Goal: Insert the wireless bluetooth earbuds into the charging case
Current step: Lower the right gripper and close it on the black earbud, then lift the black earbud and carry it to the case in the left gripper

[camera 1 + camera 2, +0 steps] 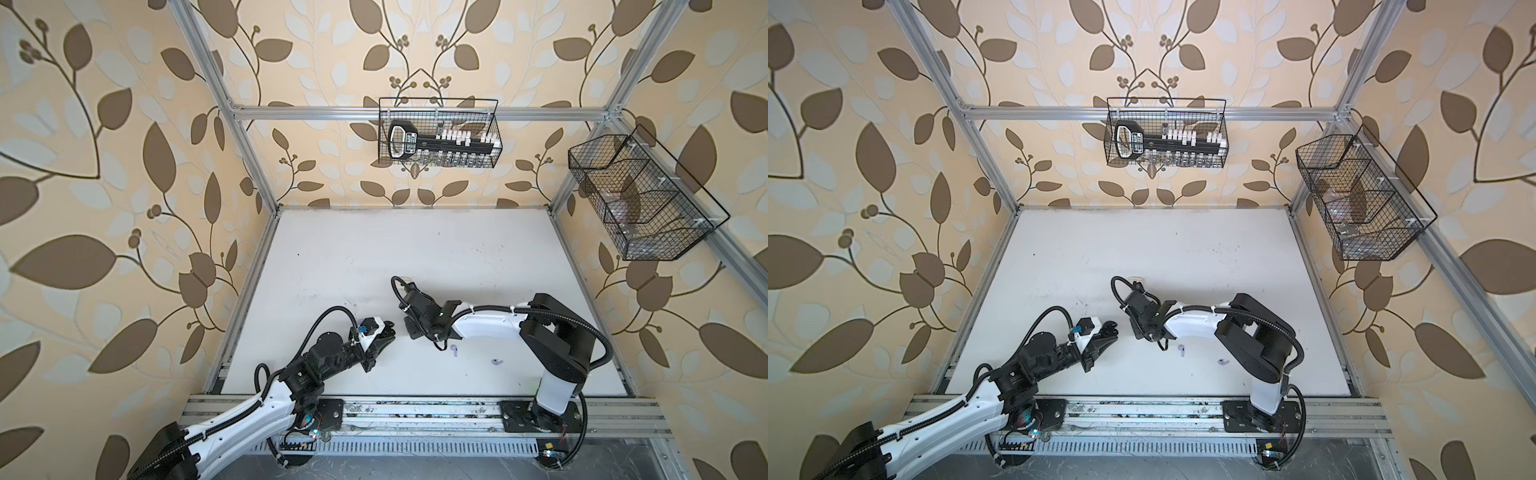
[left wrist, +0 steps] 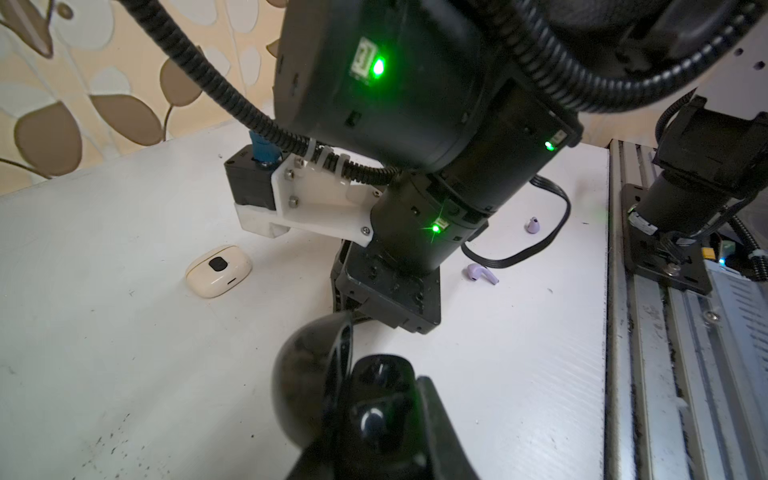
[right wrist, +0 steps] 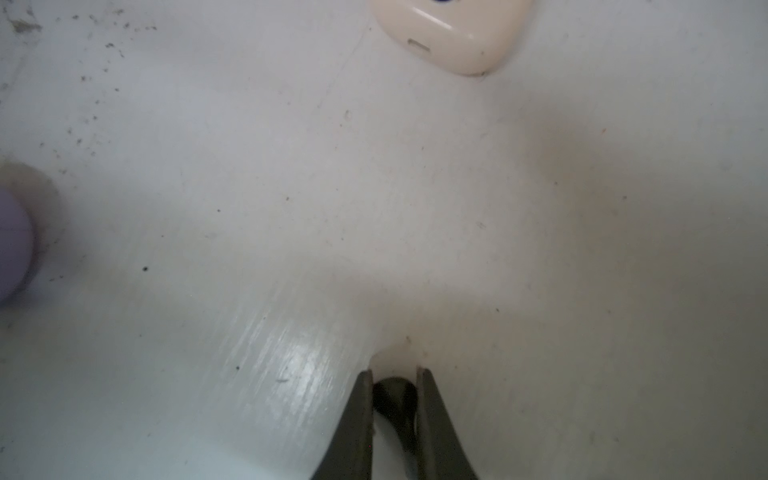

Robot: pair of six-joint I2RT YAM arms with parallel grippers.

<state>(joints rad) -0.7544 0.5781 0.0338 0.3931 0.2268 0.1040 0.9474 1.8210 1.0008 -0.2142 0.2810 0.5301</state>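
Left wrist view: cream case (image 2: 219, 271) closed; left jaws hold open black case (image 2: 307, 374).

2 top views: overhead, whole table (image 1: 374, 257) | wrists: close, low

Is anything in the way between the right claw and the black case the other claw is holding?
Nothing visible. The right gripper, closing on a tiny thing, has only bare table between it and the black case in a top view. The purple earbuds lie off to the side.
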